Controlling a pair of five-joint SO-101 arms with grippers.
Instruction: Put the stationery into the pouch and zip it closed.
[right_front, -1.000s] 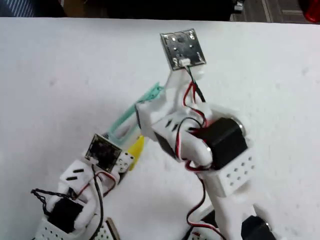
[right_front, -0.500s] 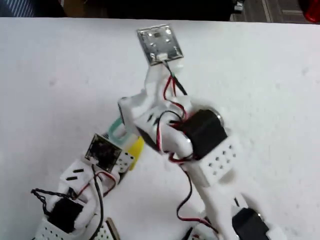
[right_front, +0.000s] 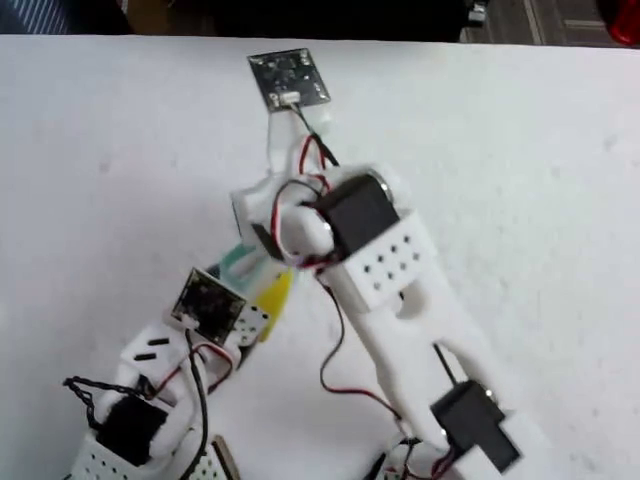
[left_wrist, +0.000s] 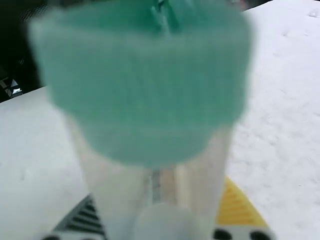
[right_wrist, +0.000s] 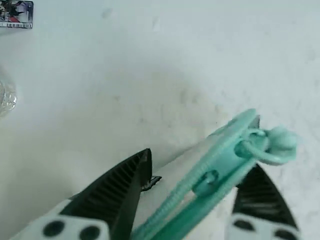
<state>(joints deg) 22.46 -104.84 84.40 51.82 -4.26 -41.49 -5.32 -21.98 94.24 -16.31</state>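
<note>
On the white surface (right_front: 120, 150), the clear, teal-zippered pouch (right_front: 238, 262) sits clenched in the left gripper (left_wrist: 157, 212). The right gripper (right_wrist: 200, 140), released, straddles the zipper (right_wrist: 197, 186), whose ring pull (right_wrist: 277, 141) the right wrist view reveals out past the fingertips.

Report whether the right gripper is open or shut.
Open. The right gripper has its black fingers apart, one either side of the green zipper of the pouch, with a gap showing.

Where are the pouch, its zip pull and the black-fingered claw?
pouch (right_wrist: 200, 183), right wrist view, on its green zip band.
zip pull (right_wrist: 281, 138), right wrist view, on its rounded end.
right gripper (right_wrist: 201, 136), right wrist view, midway between its black fingertips.
</note>
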